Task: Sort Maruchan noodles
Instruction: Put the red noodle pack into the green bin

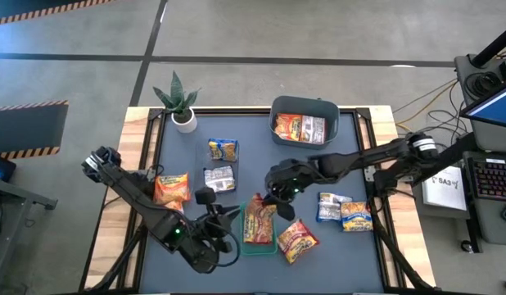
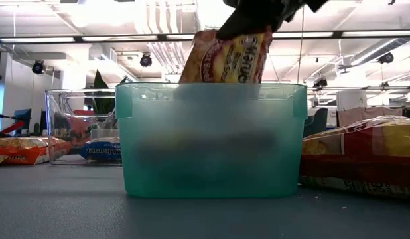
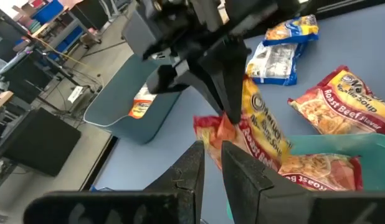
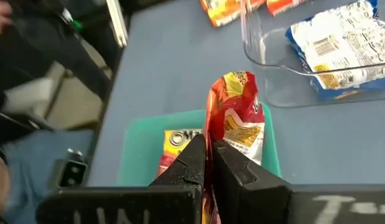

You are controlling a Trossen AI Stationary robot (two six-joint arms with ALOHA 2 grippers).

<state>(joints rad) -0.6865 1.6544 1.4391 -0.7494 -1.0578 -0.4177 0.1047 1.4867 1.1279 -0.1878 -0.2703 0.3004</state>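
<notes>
Clamped jaws of the right gripper pinch the top edge of an orange-red Maruchan packet, which hangs upright over the green bin; the wrist view shows the fingers pressed flat on the wrapper. In the low view the gripper itself is cut off at the top, and the bin's frosted wall blurs whatever lies inside to dark smears. From the wrist view a second orange-red packet lies flat in that bin (partly covered by the hanging one).

Nearly closed and holding nothing, the left gripper waits just beside the bin's left side.

Around it: a Roast Beef packet lies against the bin's right side, two blue-and-yellow packets lie farther right, and another orange-red packet sits by the left arm. A clear bin holds a blue-and-yellow packet and a silver-grey packet. The grey-blue bin at the far edge holds two more packets. A potted plant stands at the far left corner.
</notes>
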